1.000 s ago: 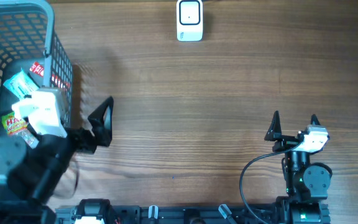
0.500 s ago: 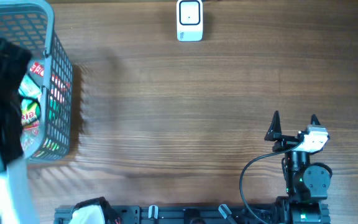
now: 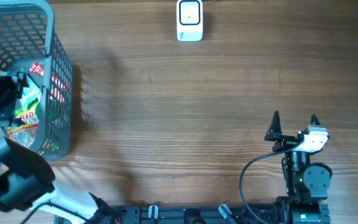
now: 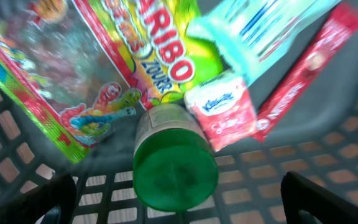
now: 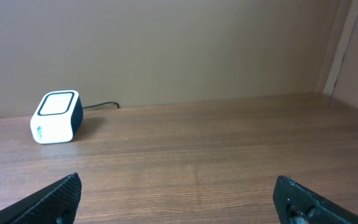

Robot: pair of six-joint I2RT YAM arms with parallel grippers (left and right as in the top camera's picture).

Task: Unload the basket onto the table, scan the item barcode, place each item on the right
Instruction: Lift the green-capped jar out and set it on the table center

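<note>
Haribo bag [image 4: 160, 56]: you are reading "ARIBO" at 11 o'clock of green-lidded jar [image 4: 176, 168].
Kleenex pack [image 4: 222, 115]: lying at 2 o'clock.
Left gripper [image 4: 180, 202]: gaping.
Right gripper [image 3: 294, 118]: gaping.

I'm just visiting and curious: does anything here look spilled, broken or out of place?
Nothing spilled or broken. Only the basket looks untidy: a Haribo bag, a tissue pack and a green-lidded jar lie jumbled together at angles.

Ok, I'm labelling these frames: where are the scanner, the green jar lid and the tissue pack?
scanner [image 3: 189, 20], overhead view, on its white top face.
green jar lid [image 4: 176, 174], left wrist view, centre of the lid.
tissue pack [image 4: 222, 117], left wrist view, on its printed front.
</note>
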